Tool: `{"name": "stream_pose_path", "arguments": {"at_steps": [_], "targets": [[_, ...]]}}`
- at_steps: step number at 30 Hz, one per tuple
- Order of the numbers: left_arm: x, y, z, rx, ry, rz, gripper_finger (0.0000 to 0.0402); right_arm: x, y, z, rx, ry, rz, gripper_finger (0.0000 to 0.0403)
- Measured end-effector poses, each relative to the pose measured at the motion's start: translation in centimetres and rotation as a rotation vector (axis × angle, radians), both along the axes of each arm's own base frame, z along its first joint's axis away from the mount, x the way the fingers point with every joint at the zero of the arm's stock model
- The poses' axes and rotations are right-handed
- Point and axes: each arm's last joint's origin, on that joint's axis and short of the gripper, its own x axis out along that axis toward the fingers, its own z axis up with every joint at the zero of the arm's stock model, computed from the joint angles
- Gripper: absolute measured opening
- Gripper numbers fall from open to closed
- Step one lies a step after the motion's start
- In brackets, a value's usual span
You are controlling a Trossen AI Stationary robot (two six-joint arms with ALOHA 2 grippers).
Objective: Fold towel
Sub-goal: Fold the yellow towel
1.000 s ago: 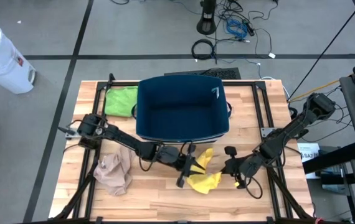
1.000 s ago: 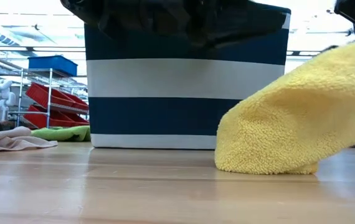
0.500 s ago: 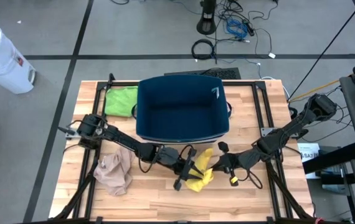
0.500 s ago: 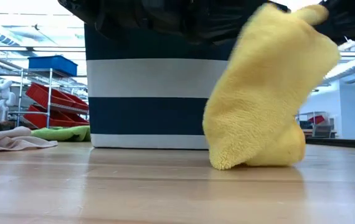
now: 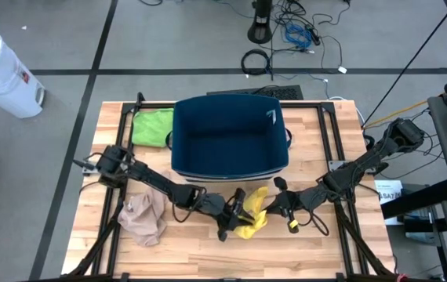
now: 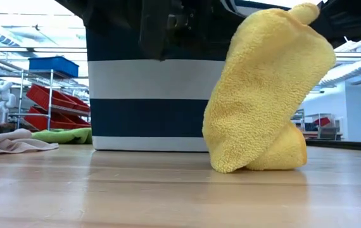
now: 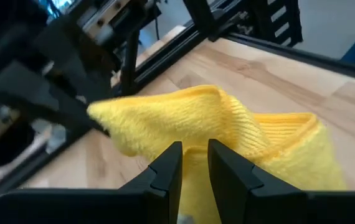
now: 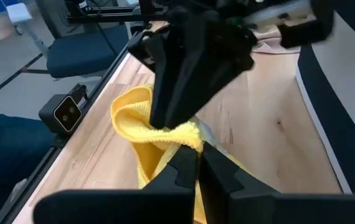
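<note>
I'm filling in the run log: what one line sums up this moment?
task: fold towel | yellow towel: bunched, partly lifted | left hand: part open around towel | right hand: shut on towel | navy bin: behind

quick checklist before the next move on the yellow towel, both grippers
1. Right gripper shut on the towel: ok, its wrist view shows the fingers pinching a fold.
2. Left gripper on the towel: ok, its fingers stand a little apart, straddling the cloth.
3. Towel lying flat for a fold: not ok, the low view shows it lifted in a bunched peak, only its lower part on the table.
4. Corners lined up: cannot tell, the cloth is crumpled.
5. Room beside the bin: ok, the towel sits in front of it.
6. Beige cloth out of the way: ok, apart from the towel.
</note>
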Motion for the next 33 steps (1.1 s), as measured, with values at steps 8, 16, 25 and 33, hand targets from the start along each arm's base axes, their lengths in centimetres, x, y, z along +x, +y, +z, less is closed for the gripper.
{"name": "stream_pose_path", "arguments": {"at_steps": [8, 16, 25, 33], "targets": [[-0.1, -0.2, 0.0, 0.082, -0.028, 0.008, 0.0107, 0.0, 0.1, 0.0, 0.015, 0.011, 0.039, 0.0], [0.2, 0.6, 0.0, 0.079, -0.026, 0.018, 0.0179, 0.0, 0.1, 0.0, 0.016, 0.012, 0.042, 0.0], [0.4, 1.5, -0.2, 0.092, -0.014, -0.103, 0.0164, 0.2, -0.1, 0.3, 0.032, -0.017, 0.032, 0.0], [0.3, 1.4, -0.2, 0.121, -0.023, -0.198, 0.0107, 0.8, -0.6, 0.2, 0.039, -0.032, 0.002, 0.0]]}}
